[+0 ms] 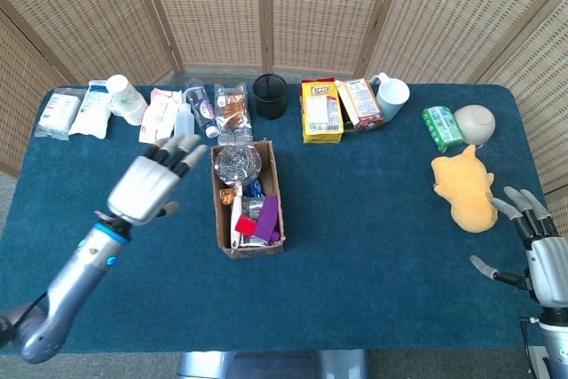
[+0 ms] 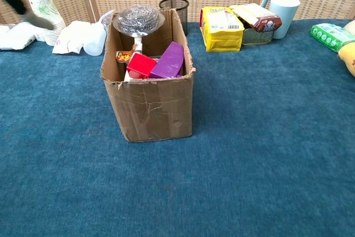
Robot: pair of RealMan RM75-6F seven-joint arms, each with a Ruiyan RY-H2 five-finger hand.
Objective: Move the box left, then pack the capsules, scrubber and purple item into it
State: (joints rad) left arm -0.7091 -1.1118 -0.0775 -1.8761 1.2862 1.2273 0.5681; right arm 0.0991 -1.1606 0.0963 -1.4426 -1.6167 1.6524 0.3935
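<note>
The cardboard box (image 1: pixel 221 219) (image 2: pixel 150 109) stands left of the table's middle. Inside it lie the purple item (image 1: pixel 266 217) (image 2: pixel 167 60), a red piece (image 2: pixel 141 65) and, at the far end, the steel scrubber (image 1: pixel 239 162) (image 2: pixel 137 20). I cannot make out the capsules for certain. My left hand (image 1: pixel 149 185) hovers left of the box with its fingers spread and nothing in it; only a blurred tip (image 2: pixel 16 5) shows in the chest view. My right hand (image 1: pixel 532 246) hovers open at the table's right edge.
Packets, paper cups (image 1: pixel 127 98) and bottles line the back left. A black mesh cup (image 1: pixel 270 96), a yellow pack (image 1: pixel 320 111), a mug (image 1: pixel 391 93), a green pack (image 1: pixel 442 127) and a bowl (image 1: pixel 474 122) stand behind. An orange plush toy (image 1: pixel 468 189) lies right.
</note>
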